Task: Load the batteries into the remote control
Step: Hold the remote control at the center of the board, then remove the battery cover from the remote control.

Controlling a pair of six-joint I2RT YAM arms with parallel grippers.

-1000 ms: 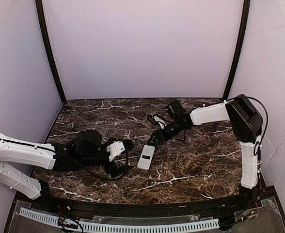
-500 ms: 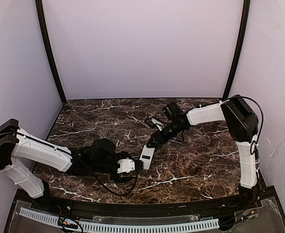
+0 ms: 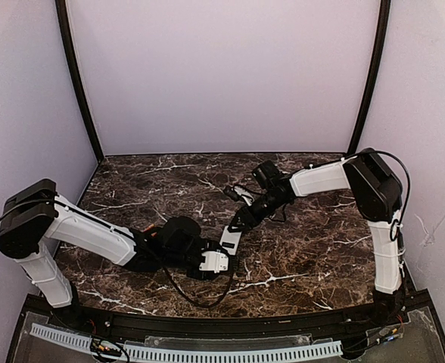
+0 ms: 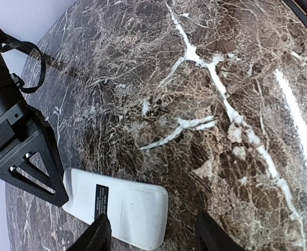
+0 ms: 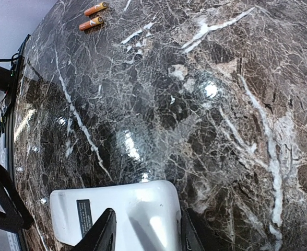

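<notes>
We are holding the right gripper [image 5: 145, 236] apart over the remote control's [image 5: 127, 206] 1 o'clock end, and the left gripper [image 4: 153, 238] apart at its 6 o'clock end.

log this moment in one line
remote control: flat on table | batteries: two loose, not loaded | left fingers: open, near end | right fingers: open, far end

The left fingers [image 4: 98, 236] have swung right to the remote control's [image 4: 125, 206] end.
</notes>
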